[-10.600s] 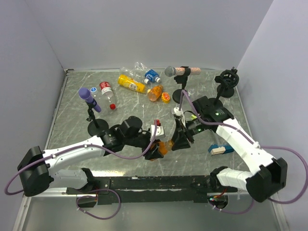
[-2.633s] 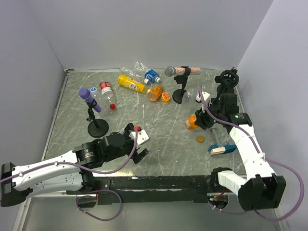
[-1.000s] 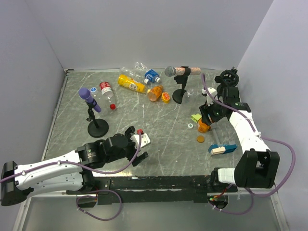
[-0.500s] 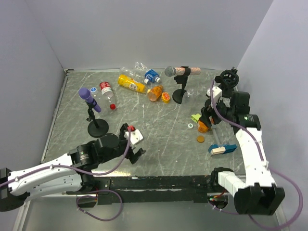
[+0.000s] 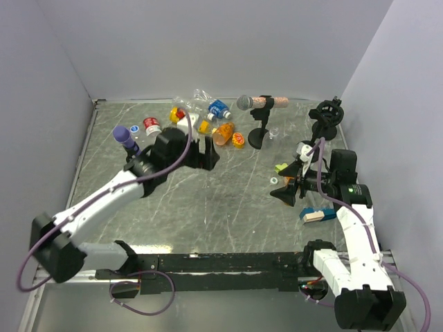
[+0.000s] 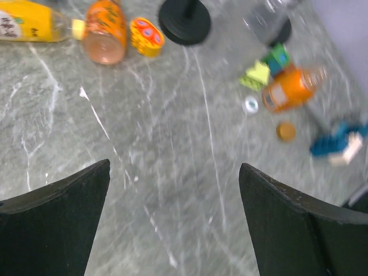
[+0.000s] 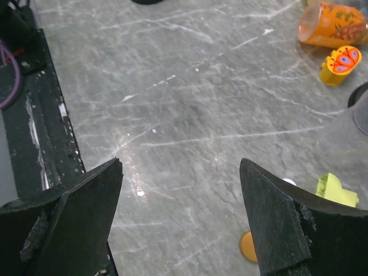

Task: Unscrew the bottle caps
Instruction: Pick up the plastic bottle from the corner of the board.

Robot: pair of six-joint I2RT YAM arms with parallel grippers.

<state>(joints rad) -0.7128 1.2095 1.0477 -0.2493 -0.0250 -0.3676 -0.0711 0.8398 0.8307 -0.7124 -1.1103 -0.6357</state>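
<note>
Table (image 7: 190, 115): was smooth, grey, marble-veined, with faint sheen.
Stubby orange bottle (image 6: 290, 89): was translucent glossy plastic.
Orange-brown cap (image 6: 285, 131): looked opaque, dull plastic.
Yellow-green block (image 7: 335, 191): was smooth matt plastic.
Right gripper (image 7: 179, 163): fingers were matt black, edges rough, chipped.

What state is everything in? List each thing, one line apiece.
Left hand: open, empty.
Right hand: open, empty.
Near orange bottle: lying on its side.
Brown cap: off, lying loose.
Far orange bottle: lying on its side.
Yellow bottle: lying on its side.
Grey microphone: clipped level on its stand.
</note>
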